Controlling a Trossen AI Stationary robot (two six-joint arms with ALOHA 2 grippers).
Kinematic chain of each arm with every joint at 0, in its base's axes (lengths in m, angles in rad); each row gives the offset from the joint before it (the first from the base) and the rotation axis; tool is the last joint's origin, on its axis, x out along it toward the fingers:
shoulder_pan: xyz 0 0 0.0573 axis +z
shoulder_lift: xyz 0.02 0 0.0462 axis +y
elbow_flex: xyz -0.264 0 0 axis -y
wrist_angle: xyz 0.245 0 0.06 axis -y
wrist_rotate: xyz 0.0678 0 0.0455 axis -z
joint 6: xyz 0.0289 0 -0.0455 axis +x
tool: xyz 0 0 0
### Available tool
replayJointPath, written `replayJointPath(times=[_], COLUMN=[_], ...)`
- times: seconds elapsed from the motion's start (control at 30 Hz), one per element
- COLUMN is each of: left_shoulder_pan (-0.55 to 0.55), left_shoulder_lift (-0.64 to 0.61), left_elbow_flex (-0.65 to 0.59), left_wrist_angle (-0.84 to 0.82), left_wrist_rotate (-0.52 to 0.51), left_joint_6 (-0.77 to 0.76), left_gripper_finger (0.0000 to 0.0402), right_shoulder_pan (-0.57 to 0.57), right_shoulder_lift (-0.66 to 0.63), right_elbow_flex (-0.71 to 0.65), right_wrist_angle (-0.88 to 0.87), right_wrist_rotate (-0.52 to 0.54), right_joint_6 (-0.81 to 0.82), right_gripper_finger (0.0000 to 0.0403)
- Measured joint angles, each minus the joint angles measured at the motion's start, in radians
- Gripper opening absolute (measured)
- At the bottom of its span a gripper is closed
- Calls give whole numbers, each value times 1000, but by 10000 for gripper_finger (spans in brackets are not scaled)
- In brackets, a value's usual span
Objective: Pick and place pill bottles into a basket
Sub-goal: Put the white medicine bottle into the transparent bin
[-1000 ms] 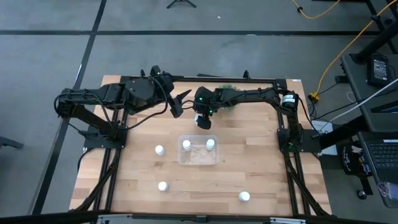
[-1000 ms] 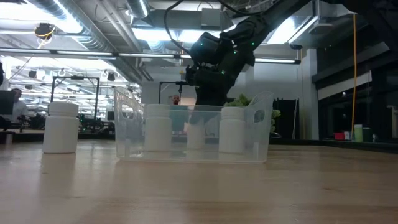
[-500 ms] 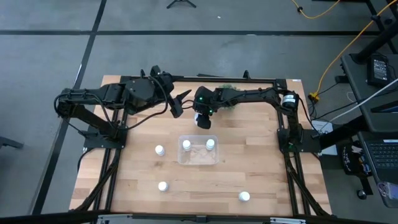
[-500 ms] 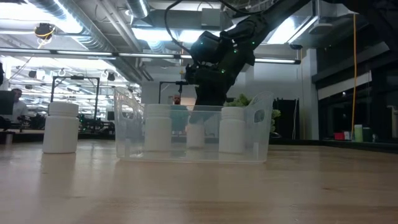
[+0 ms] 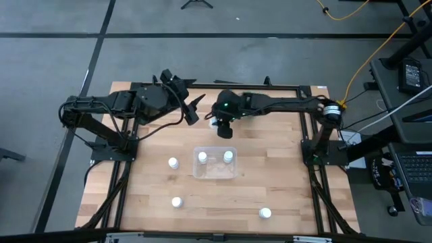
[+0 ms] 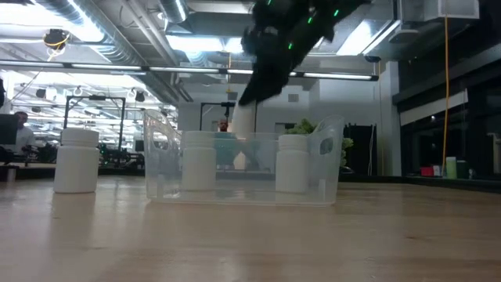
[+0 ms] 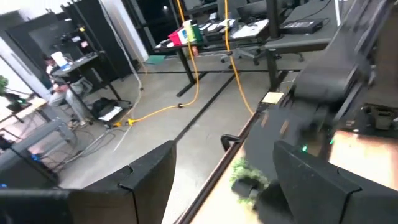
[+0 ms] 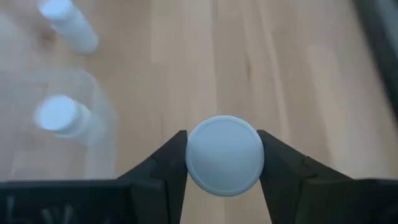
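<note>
My right gripper [image 8: 224,163] has lifted clear of the wooden tabletop [image 5: 283,189], fingers clamped on a small white round-capped pill bottle [image 8: 224,155], above centre frame behind the clear plastic basket [image 5: 216,164]. Two bottles already inside. Left gripper [image 5: 192,108] waits upper left, fingers spread, empty.

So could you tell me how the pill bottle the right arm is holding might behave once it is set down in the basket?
The pill bottle, pinched at its round cap between the right gripper jaws, looks rigid, so it should not squash. Being a narrow cylinder, it could tip and roll if released tilted. The two bottles already in the basket stand upright, so it probably can too.
</note>
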Motion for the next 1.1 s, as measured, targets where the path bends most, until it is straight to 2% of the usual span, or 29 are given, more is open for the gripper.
replayJointPath(times=[0.2,0.47,0.9,1.1], left_shoulder_pan=[3,14,-3,-22], left_shoulder_lift=[0,0,0,0], left_elbow_flex=[0,0,0,0], left_wrist_angle=[0,23,46,39], left_wrist_rotate=[-29,-22,-49,-49], left_joint_6=[5,-50,-212,-209], left_gripper_finger=[259,259,259,259], right_shoulder_pan=[34,137,268,274], right_shoulder_lift=[-135,-242,-247,-240], right_elbow_flex=[0,0,-1,-54], right_wrist_angle=[-45,-60,-146,-92], right_wrist_rotate=[4,80,101,102], right_joint_6=[12,9,-71,-47], right_gripper_finger=[153,153,153,153])
